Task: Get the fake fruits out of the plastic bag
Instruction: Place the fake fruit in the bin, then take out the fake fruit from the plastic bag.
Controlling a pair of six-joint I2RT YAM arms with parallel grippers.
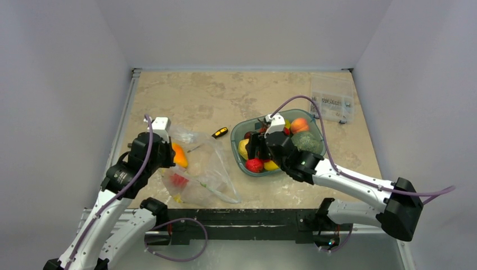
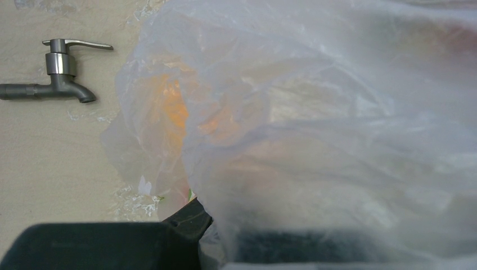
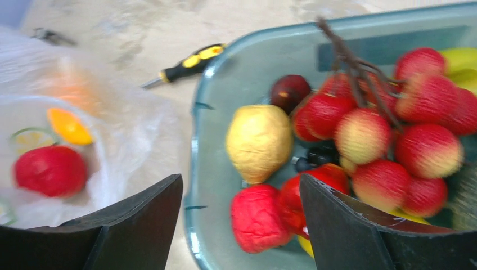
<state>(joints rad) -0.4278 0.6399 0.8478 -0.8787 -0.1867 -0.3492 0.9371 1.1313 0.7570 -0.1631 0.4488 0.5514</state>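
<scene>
Beige marbled tabletop [image 1: 197, 95] runs back to plain grey walls. On the left side lies the clear, crinkled plastic bag [image 1: 205, 171], with a red apple [image 3: 50, 170] and an orange mango [image 3: 68, 126] showing through its film. Beside it to the right stands a teal tub [image 1: 238, 151] holding a cherry-like bunch [image 3: 382, 129] on a brown stem, a pale lemon [image 3: 259, 142] and a dark-green bumpy fruit [image 1: 307, 141]. A small black-and-yellow screwdriver [image 1: 220, 133] lies between bag and tub, a clear compartment box [image 1: 333, 98] sits in the far right corner, and a metal tap [image 2: 59, 76] lies just beside the bag.

The left arm bends forward, its left gripper [image 2: 225, 236] at the bag's near-left edge; film drapes over one finger and leaves the other bare, so I cannot tell whether it pinches the plastic. The right arm reaches inward across the table, and the right gripper [image 3: 241, 188] hangs above the tub's left rim with its fingers spread apart, holding nothing.
</scene>
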